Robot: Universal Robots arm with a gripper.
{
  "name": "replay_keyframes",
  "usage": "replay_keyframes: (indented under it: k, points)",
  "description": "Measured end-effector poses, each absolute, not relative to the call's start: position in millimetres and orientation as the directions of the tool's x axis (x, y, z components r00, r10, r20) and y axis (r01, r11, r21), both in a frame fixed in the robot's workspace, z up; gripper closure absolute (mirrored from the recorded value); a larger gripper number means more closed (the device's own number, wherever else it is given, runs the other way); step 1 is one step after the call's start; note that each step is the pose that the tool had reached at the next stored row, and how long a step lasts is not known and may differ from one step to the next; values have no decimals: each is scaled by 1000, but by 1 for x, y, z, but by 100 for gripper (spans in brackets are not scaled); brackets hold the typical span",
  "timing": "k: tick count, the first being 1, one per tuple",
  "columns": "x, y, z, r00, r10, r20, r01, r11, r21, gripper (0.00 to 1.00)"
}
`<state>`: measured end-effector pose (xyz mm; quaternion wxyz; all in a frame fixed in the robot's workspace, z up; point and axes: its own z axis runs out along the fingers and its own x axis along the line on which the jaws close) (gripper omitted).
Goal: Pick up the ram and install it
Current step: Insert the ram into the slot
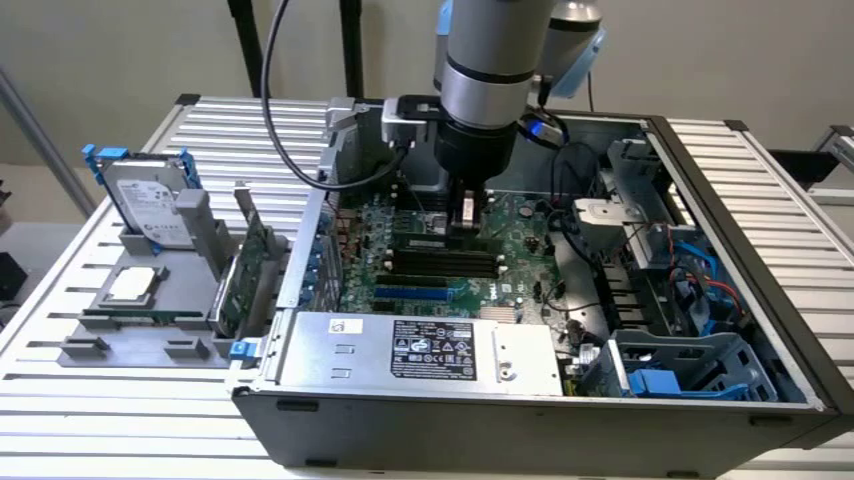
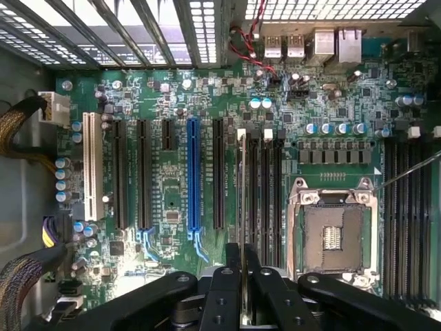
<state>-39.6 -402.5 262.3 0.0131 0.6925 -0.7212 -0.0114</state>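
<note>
Wrist view, tool (image 2: 242, 276) clamped on ram (image 2: 241, 200) seen edge-on, lower end hidden, over motherboard (image 2: 172, 179) slot

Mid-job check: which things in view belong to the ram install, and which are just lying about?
Job: ram, held in the shut tool; black memory slots; motherboard.
Lying about: hard drive, expansion card and processor chip on the grey rack; power supply.
</note>
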Motion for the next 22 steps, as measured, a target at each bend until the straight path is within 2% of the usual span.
replay_keyframes:
  k: [4,22]
  points:
    - [-39,-400,258,-42,-999,15,-999,42,34,100]
    - [-39,-393,230,-42,-999,23,-999,42,15,100]
